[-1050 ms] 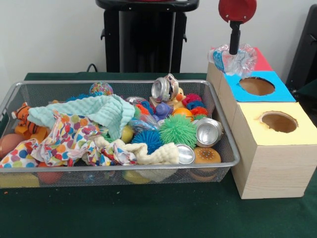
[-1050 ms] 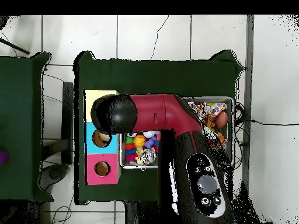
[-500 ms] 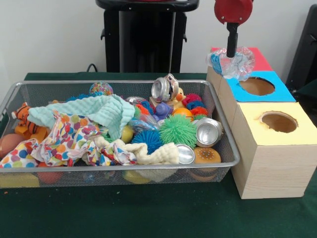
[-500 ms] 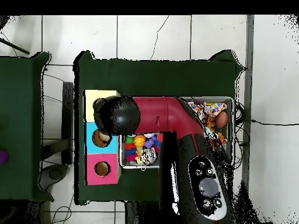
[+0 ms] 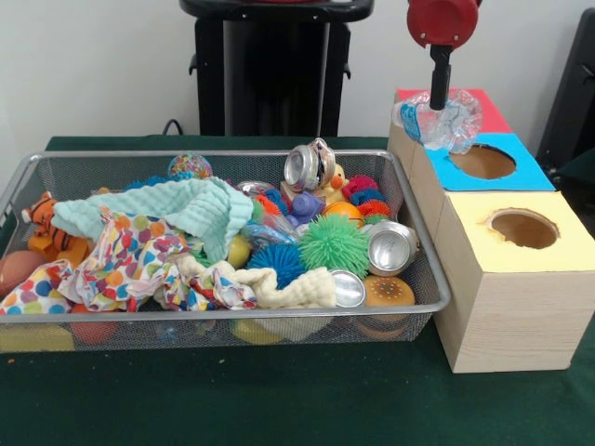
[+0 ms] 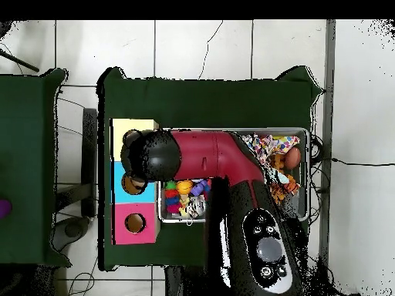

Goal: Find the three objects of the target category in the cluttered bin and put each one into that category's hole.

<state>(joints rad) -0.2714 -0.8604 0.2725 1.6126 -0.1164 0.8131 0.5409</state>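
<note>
My gripper [image 5: 437, 100] hangs on a thin black stem over the row of boxes, at the seam between the yellow-topped box [image 5: 491, 110] and the blue-topped box [image 5: 521, 172]. It is shut on a crumpled clear plastic bottle [image 5: 444, 123] with blue bits, which hangs just left of the blue box's hole [image 5: 482, 162]. The yellow-topped box [image 5: 558, 251] has its own hole [image 5: 523, 228]. In the overhead view the red arm [image 6: 208, 158] covers the gripper and the bottle.
A wire mesh bin [image 5: 429, 279] left of the boxes holds cloths [image 5: 177, 218], spiky balls [image 5: 333, 243], several metal cans [image 5: 390, 247], a rubber duck and a toy tiger [image 5: 45, 218]. A black stand rises behind the bin.
The gripper with the plastic bottle swayed a little left, then came back right and slightly lower. In the overhead view the arm's elbow shifted left.
</note>
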